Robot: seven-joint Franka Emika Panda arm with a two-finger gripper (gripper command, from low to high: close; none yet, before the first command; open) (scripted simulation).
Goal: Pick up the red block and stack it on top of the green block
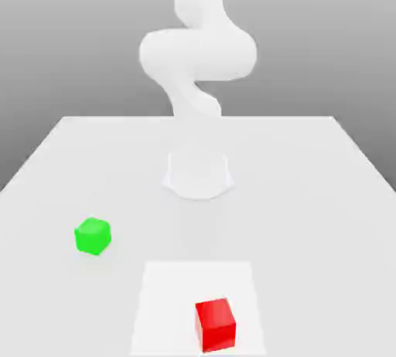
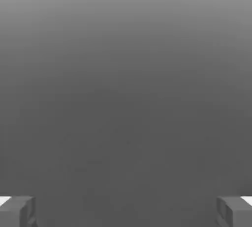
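Observation:
The red block [image 1: 215,324] rests on the white table near its front edge, on a paler square patch [image 1: 166,301]. The green block [image 1: 93,236] sits on the table toward the exterior view's left, a little farther back than the red one and well apart from it. The white arm [image 1: 197,54] rises from its base [image 1: 198,174] at the table's middle and bends upward past the picture's top. In the hand view my gripper [image 2: 126,213] is open, its grey fingertips [image 2: 17,211] spread wide against a plain grey background with nothing between them.
The white table [image 1: 309,193] stretches wide on both sides of the arm base. Its back edge runs behind the base, and a grey backdrop lies beyond.

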